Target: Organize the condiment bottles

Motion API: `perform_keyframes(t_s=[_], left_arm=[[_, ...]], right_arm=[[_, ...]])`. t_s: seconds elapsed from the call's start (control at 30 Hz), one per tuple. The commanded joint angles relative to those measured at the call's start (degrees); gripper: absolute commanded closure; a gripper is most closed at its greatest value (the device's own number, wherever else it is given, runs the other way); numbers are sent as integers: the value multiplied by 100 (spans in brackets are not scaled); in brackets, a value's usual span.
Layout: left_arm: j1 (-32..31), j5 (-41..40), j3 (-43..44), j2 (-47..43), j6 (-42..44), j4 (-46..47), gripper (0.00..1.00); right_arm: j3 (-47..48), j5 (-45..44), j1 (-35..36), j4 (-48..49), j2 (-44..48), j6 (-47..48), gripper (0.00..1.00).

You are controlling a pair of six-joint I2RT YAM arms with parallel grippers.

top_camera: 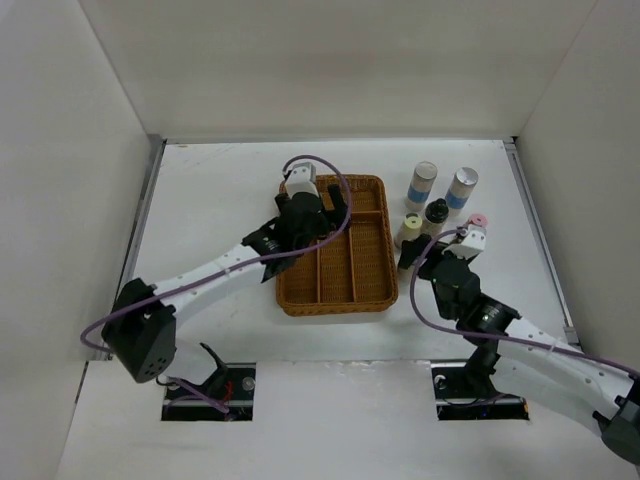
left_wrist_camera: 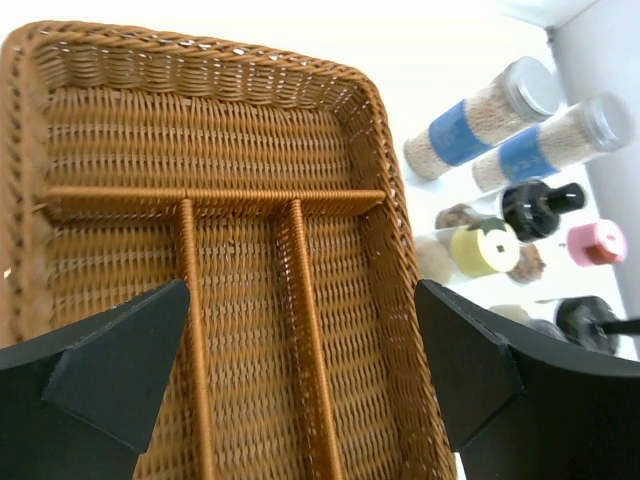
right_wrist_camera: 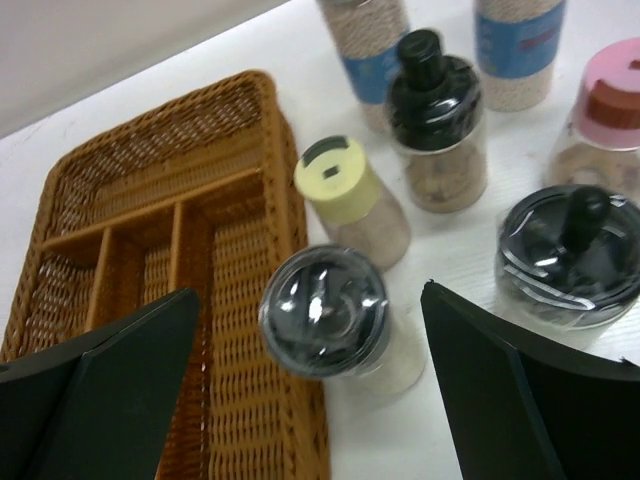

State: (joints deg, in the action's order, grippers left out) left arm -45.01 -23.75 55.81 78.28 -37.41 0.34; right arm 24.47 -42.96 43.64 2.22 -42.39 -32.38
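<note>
The condiment bottles stand on the white table right of the brown wicker tray (top_camera: 350, 290). Two tall white ones with blue bands (top_camera: 423, 183) (top_camera: 461, 188) are at the back. In front of them are a cream-capped one (top_camera: 408, 228), a dark-capped one (top_camera: 436, 214) and a pink-capped one (top_camera: 477, 221). My right gripper (right_wrist_camera: 310, 295) is open above a dark-capped bottle (right_wrist_camera: 325, 310) beside the tray's right rim, without touching it. Another dark-capped bottle (right_wrist_camera: 568, 255) stands to its right. My left gripper (left_wrist_camera: 302, 290) is open and empty above the tray's compartments (left_wrist_camera: 240, 330).
The tray (left_wrist_camera: 210, 130) holds nothing; it has one cross compartment at the back and three long ones. White walls enclose the table on the left, back and right. The bottles stand close together (left_wrist_camera: 482, 248).
</note>
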Motion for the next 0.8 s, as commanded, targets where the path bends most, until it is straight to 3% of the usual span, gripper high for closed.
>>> perform_keyframes(t_s=[0.0,0.23,0.27,0.33,0.4,0.43,0.5,0.53,0.6,0.63,0.7,0.77], left_arm=[[50,54,526,362,251,343,0],[287,967,1370,1399,1025,1240,0],[331,1082,1414,1487,1042,1354,0],[419,1415,1415,1654,1095,1835,0],[472,1627,1415,1778,1034,2170,0],[472,1723,1450,1865,1034,2303,0],[419,1847,1625,2067,1095,2409,3],[384,1934,1722,2173,1165,2436,18],[305,1971,1924,2384,1236,2471,72],[287,1944,2081,2524,1236,2436,79],[235,2023,2424,2849,1245,2392,72],[156,2137,2740,3131,1350,2348,54]], right_arm=[[-12,-458,525,595,169,117,0],[-56,-529,984,430,415,92,0],[-39,-512,984,333,494,57,10],[57,-582,984,78,714,-5,48],[267,-739,967,-272,942,-92,78],[399,-836,880,-483,1030,-171,84],[698,-1038,530,-765,1084,-199,86],[813,-1048,327,-819,1058,-181,86],[1041,-777,-191,-793,979,-128,84],[1112,-540,-437,-724,944,-111,81],[1157,-48,-921,-443,838,-259,67],[1156,426,-1316,-161,584,-321,51]])
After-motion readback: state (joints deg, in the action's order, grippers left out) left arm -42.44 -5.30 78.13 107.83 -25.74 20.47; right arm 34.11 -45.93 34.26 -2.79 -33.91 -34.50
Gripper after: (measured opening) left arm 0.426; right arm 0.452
